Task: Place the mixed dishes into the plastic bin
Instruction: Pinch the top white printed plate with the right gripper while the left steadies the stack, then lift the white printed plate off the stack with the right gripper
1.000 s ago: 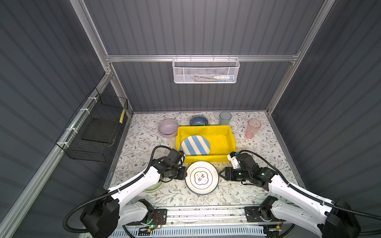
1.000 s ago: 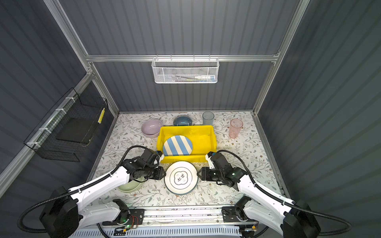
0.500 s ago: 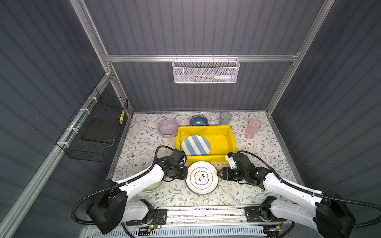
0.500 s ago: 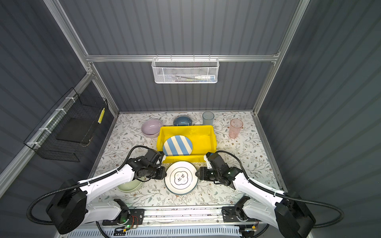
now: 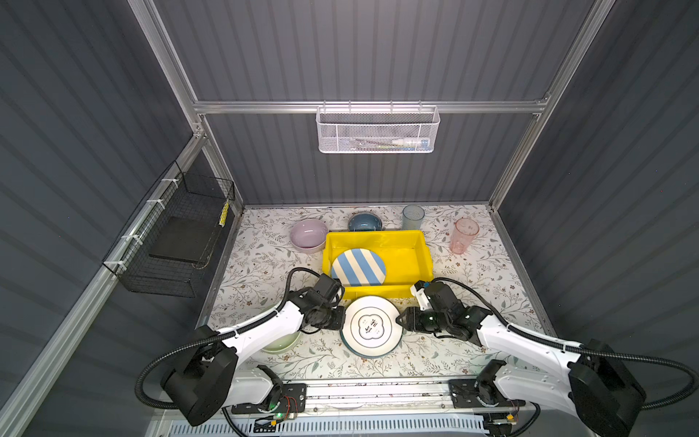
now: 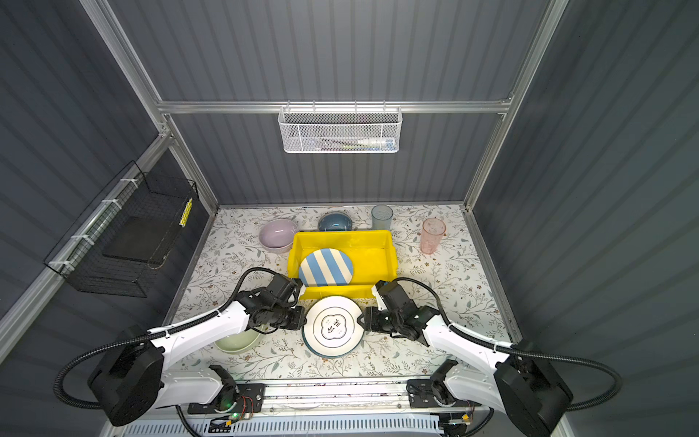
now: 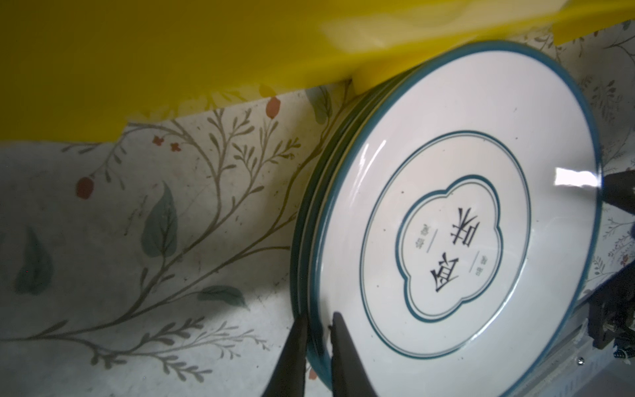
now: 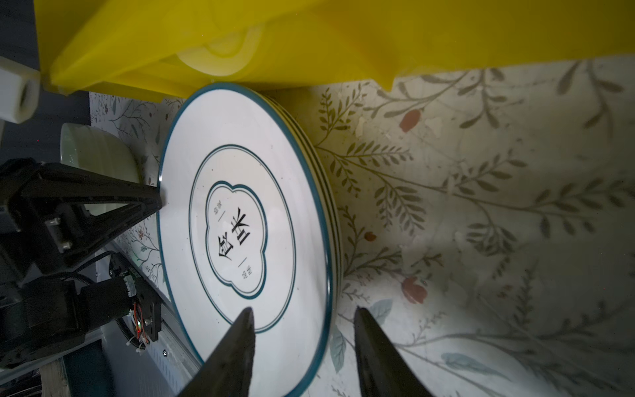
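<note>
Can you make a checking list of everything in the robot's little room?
Surface: floral table.
Job's things: striped plate in yellow bin; white plates, lilac bowl, blue bowl, green bowl, blue tumbler, pink tumbler outside it.
Clutter: nothing seen.
Grippers: left gripper shut on the top white plate at its rim; right gripper open, straddling the opposite rim.
Cables: black cables loop beside both arms.
Surroundings: white mesh basket on back wall, black wire basket on left wall.
</note>
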Robot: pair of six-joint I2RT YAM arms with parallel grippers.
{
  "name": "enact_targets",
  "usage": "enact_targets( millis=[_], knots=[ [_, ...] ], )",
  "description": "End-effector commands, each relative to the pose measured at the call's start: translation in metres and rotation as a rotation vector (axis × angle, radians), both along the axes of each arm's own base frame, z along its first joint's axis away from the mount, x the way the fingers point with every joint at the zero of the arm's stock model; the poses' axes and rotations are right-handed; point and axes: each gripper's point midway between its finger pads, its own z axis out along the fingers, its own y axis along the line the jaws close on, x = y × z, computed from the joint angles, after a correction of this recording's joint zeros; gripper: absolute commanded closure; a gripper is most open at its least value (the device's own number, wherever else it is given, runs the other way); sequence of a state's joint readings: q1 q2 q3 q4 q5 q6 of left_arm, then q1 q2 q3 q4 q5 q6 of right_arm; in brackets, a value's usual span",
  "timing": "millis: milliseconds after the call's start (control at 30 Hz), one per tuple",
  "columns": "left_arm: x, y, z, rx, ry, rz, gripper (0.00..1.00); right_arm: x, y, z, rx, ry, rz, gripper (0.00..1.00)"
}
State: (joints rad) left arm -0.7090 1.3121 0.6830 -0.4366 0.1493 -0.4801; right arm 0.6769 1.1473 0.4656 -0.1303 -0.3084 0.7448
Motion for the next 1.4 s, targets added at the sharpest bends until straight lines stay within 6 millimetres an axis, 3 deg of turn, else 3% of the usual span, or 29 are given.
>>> enact_targets(
  millis=[0, 433, 467, 733, 1367],
  knots=[
    [-0.006, -0.002, -0.009, 0.008, 0.027, -0.009, 0.84, -0.003, 0.002, -0.004, 0.002, 0.014, 0.008, 0.52],
    [-0.006, -0.009, -0.012, 0.006, 0.033, -0.027, 0.85, -0.007, 0.011, 0.010, 0.075, 0.011, 0.038, 0.54],
    [-0.006, -0.009, -0.012, 0.005, 0.033, -0.028, 0.86, -0.006, 0.012, 0.019, 0.097, -0.014, 0.040, 0.54],
    [-0.007, -0.011, -0.013, 0.005, 0.034, -0.035, 0.86, -0.008, 0.018, 0.033, 0.174, -0.051, 0.058, 0.56],
    [-0.008, -0.012, -0.012, 0.004, 0.030, -0.035, 0.86, 0.000, 0.032, 0.032, 0.278, -0.079, 0.045, 0.63]
  ],
)
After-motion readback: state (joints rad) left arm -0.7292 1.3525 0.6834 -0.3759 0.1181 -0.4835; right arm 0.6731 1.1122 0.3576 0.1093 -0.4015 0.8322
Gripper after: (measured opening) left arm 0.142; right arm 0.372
